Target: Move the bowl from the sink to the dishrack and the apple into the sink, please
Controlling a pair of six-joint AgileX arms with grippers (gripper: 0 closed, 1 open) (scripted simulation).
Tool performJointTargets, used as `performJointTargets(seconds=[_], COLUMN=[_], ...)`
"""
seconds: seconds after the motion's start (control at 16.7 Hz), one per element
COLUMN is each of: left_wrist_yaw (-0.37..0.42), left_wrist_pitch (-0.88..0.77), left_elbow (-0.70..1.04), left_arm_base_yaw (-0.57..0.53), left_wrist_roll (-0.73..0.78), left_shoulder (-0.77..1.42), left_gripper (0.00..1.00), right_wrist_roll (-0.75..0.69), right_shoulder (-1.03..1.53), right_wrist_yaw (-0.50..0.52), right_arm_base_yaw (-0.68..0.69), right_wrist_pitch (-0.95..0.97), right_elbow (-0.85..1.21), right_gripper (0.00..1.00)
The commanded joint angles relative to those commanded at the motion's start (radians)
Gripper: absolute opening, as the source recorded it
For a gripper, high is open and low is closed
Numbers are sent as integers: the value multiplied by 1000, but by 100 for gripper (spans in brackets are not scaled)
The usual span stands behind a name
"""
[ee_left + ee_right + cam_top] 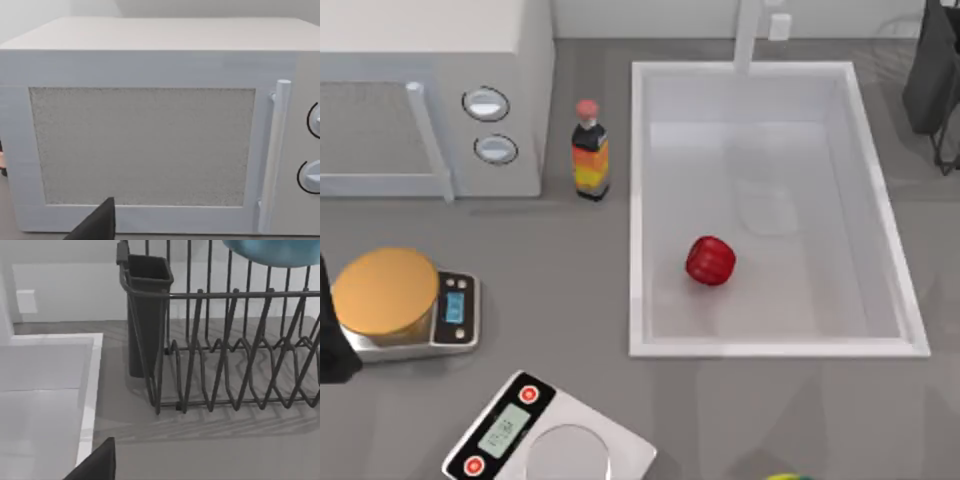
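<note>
Top view shows the apple inside the sink; both jaws' state can't be told.

The bowl was cut off at the right wrist view's twelve o'clock edge. The dishrack ran past three o'clock. A yellow-green fruit barely showed at six o'clock.

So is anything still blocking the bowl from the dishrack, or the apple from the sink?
Nothing visible. The apple already lies in the sink, and the blue bowl sits up against the dishrack wires.
</note>
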Motion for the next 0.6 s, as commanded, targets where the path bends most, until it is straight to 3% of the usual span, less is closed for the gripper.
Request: performJointTargets(seconds=[0.3, 0.6], left_wrist_yaw=[0, 0], left_wrist_pitch=[0, 0], left_elbow=[0, 0], left_arm_base_yaw=[0, 0], left_wrist_roll=[0, 0], left_shoulder=[0, 0], left_gripper=[100, 100], right_wrist_roll=[-5, -7], right_shoulder=[-362, -464], right_wrist_yaw=[-89, -124], right_arm_base_yaw=[-19, -22], right_wrist_pitch=[-216, -259], right_elbow=[-41, -53], right_gripper=[100, 100])
